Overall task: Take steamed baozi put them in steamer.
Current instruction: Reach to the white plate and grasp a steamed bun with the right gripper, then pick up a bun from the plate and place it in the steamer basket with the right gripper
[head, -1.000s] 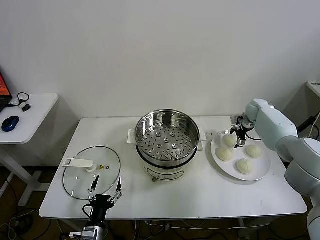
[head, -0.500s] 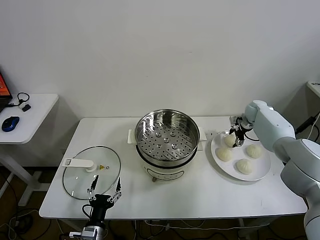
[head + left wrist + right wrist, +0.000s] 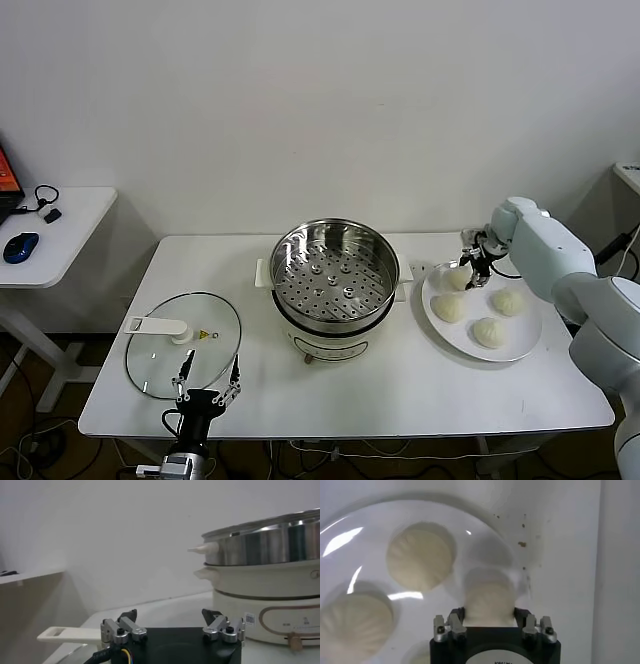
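My right gripper (image 3: 472, 265) is out on the right side of the white table (image 3: 400, 390), over the far left part of the round white plate (image 3: 522, 341). My 2 fingers are pulled in partway and pinch 1 steamed baozi (image 3: 489, 602) from both sides. That bun sits between my fingertips, at the plate's far left edge. I cannot tell if it is off the plate or sitting on it.

3 more buns lie on the plate: 1 (image 3: 448, 308) near me on the left, 1 (image 3: 508, 301) on the right, and 1 (image 3: 489, 332) nearest to me.

The steamer (image 3: 335, 275) stands in the middle of the table, left of the plate. It is shiny and its holey tray has no bun in it.

The glass lid (image 3: 184, 344) lies flat on the left of the table. My left gripper (image 3: 209, 384) waits at the near edge by the lid, fingers spread wide, holding nothing.
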You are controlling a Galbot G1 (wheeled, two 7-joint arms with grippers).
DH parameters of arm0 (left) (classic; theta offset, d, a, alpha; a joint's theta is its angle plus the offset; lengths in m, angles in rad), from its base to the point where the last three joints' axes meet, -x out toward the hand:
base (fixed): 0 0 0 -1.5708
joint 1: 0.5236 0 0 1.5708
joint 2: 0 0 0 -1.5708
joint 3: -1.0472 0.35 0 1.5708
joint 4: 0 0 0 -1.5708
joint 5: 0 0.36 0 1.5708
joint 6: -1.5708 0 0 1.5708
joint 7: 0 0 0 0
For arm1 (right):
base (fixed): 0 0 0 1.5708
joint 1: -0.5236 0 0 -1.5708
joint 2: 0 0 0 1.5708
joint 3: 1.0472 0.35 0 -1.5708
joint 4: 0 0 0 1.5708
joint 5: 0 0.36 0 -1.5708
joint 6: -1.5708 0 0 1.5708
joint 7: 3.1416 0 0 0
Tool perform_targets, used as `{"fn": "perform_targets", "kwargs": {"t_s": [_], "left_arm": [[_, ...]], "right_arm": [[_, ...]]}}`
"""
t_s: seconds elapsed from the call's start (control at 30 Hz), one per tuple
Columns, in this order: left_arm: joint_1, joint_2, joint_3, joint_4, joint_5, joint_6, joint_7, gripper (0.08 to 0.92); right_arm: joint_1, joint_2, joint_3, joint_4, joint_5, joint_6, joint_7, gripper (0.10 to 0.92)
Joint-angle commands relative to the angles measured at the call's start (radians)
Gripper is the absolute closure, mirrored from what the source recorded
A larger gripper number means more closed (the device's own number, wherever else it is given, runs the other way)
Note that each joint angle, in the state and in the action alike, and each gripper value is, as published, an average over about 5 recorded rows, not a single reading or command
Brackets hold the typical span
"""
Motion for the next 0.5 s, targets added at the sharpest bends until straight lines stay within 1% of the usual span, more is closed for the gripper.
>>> {"fn": "perform_targets", "kwargs": {"t_s": [0.03, 0.27, 0.4, 0.5], "left_arm": [[0.003, -0.005, -0.001, -0.001, 0.003, 0.001, -0.001, 0.177], [0.003, 0.0, 0.002, 0.001, 0.008, 0.001, -0.001, 0.177], [0.004, 0.003, 0.003, 0.001, 0.01, 0.001, -0.002, 0.177], [0.005, 0.004, 0.003, 0.0, 0.01, 0.001, -0.003, 0.177]], "right_arm": [[0.152, -0.103, -0.239, 0.18, 0.182, 0.024, -0.001, 0.364], [0.399, -0.15, -0.516, 0.415, 0.413, 0.103, 0.03, 0.365], [0.555, -0.123, -0.663, 0.5, 0.565, 0.229, 0.05, 0.364], [0.639, -0.089, -0.74, 0.542, 0.629, 0.354, 0.061, 0.364]]}}
